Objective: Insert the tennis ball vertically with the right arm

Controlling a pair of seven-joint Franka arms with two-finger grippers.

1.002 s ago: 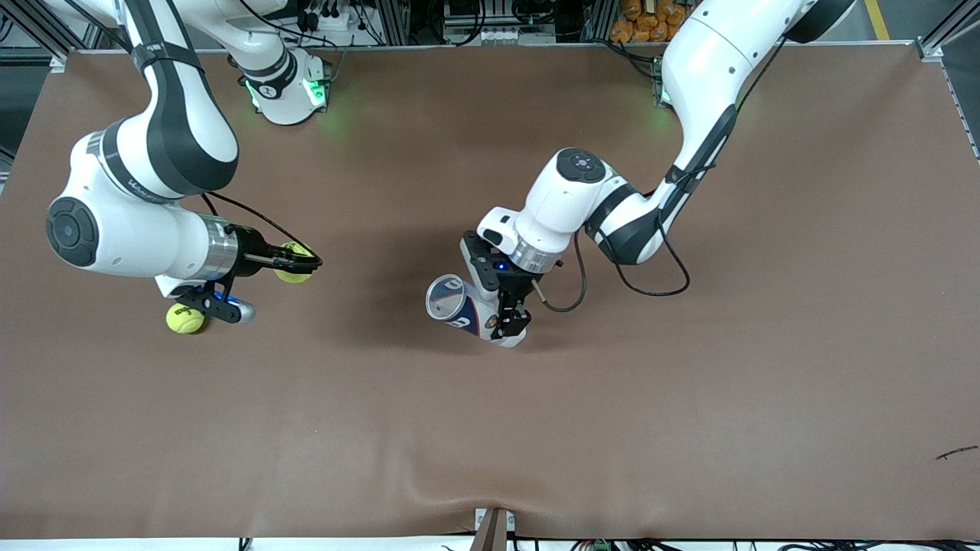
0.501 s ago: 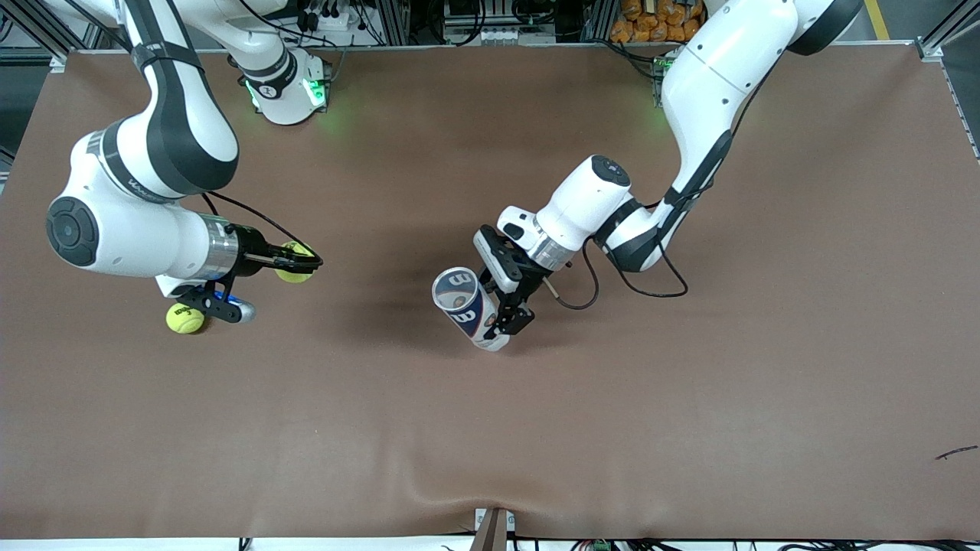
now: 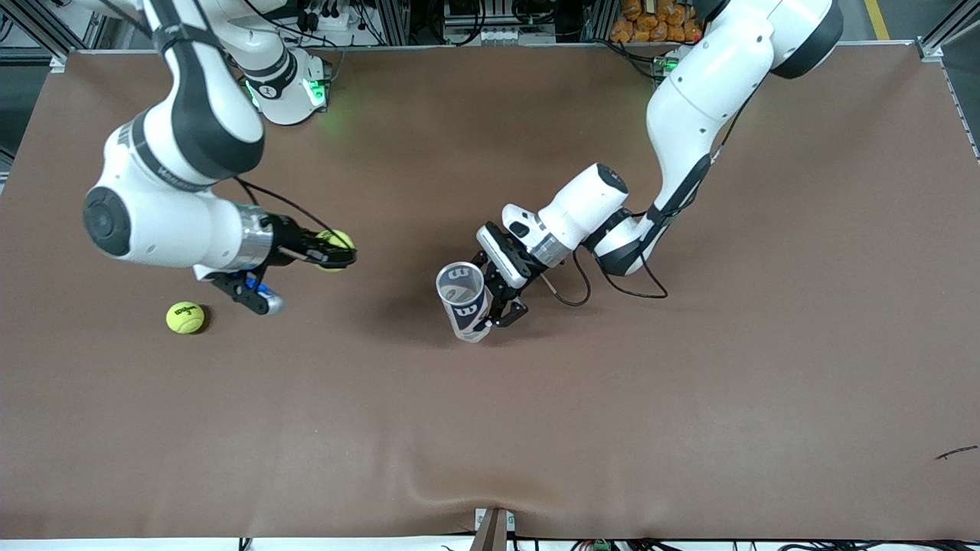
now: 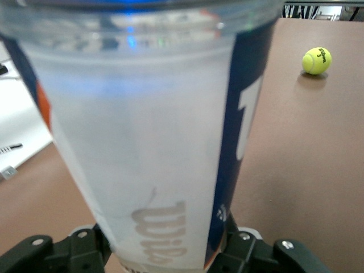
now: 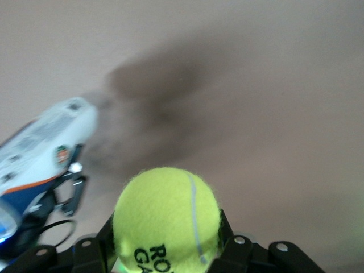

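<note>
My right gripper (image 3: 337, 251) pinches a tennis ball (image 5: 166, 219) printed "RO GA", left of frame centre. My left gripper (image 3: 501, 312) clamps the Wilson can (image 3: 463, 301), mid-frame. A loose Wilson ball (image 3: 184, 317) lies lower left.

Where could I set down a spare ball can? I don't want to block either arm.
Bare table runs along the front camera's edge and the left arm's end. It is crowded mid-table, where the left gripper holds the can, the right gripper a tennis ball, with a loose ball nearby.
</note>
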